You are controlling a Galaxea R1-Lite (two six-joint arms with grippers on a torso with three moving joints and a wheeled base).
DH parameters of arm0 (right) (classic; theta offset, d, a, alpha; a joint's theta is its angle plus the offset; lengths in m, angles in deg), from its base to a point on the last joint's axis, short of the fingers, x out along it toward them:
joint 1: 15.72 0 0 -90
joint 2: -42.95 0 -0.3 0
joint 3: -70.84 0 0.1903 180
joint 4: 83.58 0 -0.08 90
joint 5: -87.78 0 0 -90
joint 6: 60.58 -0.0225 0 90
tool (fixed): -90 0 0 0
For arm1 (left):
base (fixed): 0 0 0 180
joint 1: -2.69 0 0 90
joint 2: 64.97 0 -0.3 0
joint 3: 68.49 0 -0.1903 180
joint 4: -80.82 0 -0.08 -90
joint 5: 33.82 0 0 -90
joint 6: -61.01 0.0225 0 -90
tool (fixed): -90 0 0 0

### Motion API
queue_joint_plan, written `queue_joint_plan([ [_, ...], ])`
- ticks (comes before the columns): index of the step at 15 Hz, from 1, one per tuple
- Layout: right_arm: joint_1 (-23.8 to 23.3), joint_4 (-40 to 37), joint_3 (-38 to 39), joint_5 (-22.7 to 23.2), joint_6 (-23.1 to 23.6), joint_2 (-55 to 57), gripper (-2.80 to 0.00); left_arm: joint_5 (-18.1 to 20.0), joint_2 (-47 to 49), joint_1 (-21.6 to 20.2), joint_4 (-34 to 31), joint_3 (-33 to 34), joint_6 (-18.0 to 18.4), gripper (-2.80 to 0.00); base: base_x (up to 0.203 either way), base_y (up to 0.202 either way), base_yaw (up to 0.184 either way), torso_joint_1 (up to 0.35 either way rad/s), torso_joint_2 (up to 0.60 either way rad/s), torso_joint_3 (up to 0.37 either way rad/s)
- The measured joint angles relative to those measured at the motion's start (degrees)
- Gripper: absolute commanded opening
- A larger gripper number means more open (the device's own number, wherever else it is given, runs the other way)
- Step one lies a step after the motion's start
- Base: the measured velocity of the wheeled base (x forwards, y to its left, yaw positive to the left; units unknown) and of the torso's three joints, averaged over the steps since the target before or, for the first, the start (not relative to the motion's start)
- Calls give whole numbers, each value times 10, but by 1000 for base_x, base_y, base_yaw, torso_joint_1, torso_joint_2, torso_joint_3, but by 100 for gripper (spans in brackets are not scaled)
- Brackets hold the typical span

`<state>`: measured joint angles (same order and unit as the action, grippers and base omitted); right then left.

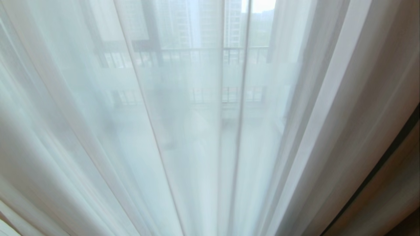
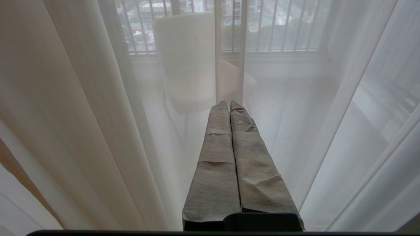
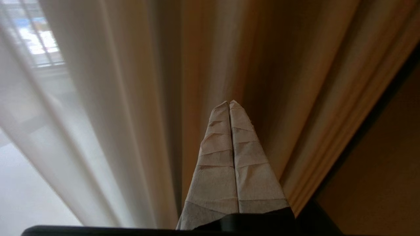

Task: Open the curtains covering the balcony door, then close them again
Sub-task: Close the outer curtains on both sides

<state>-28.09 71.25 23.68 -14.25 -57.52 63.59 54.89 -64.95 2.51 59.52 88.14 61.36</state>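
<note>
Sheer white curtains [image 1: 183, 131] hang drawn across the whole head view, two panels meeting along a vertical seam near the middle. Railing and buildings show dimly through them; the balcony door itself I cannot make out. Neither arm appears in the head view. My left gripper [image 2: 229, 103] is shut, its tape-wrapped fingers pressed together, pointing at the sheer curtains [image 2: 295, 131] close ahead with nothing held. My right gripper [image 3: 229, 103] is shut and empty too, pointing at bunched beige-brown folds of the thicker curtains [image 3: 269, 75], with sheer folds [image 3: 82, 114] beside them.
A pale chair [image 2: 187, 62] and vertical railing bars [image 2: 279, 29] stand outside, blurred behind the sheer fabric. A dark vertical edge [image 1: 387, 157] and a brownish wall surface [image 3: 380, 170] lie beside the bunched curtain folds on the right.
</note>
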Motion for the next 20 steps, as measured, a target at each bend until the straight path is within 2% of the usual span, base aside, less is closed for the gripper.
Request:
queue_joint_plan([
  [3, -103, -10, -91, 29, -1, 85, -280, 0, 0, 0, 0, 0, 0, -280, 0, 0, 0, 0, 0, 0],
  [4, -126, -15, -120, 42, 0, 110, -98, 0, 0, 0, 0, 0, 0, -280, 0, 0, 0, 0, 0, 0],
  [5, -143, -19, -147, 51, 2, 133, 0, 0, 0, 0, 0, 0, 0, -280, 0, 0, 0, 0, 0, 0],
  [8, -161, -20, -213, 54, 13, 185, 0, 0, 0, 0, 0, 0, 0, -280, 0, 0, 0, 0, 0, 0],
  [11, -169, -10, -260, 52, 44, 226, 0, 0, 0, 0, 0, 0, 0, -280, 0, 0, 0, 0, 0, 0],
  [13, -192, -3, -292, 51, 54, 250, 0, 0, 0, 0, 0, 0, 0, -280, 0, 0, 0, 0, 0, 0],
  [16, -221, 7, -333, 51, 57, 283, 0, 0, 0, 0, 0, 0, 0, -280, 0, 0, 0, 0, 0, 0],
  [20, -232, 9, -390, 52, 41, 341, 0, 0, 0, 0, 0, 0, 0, -280, 0, 0, 0, 0, 0, 0],
])
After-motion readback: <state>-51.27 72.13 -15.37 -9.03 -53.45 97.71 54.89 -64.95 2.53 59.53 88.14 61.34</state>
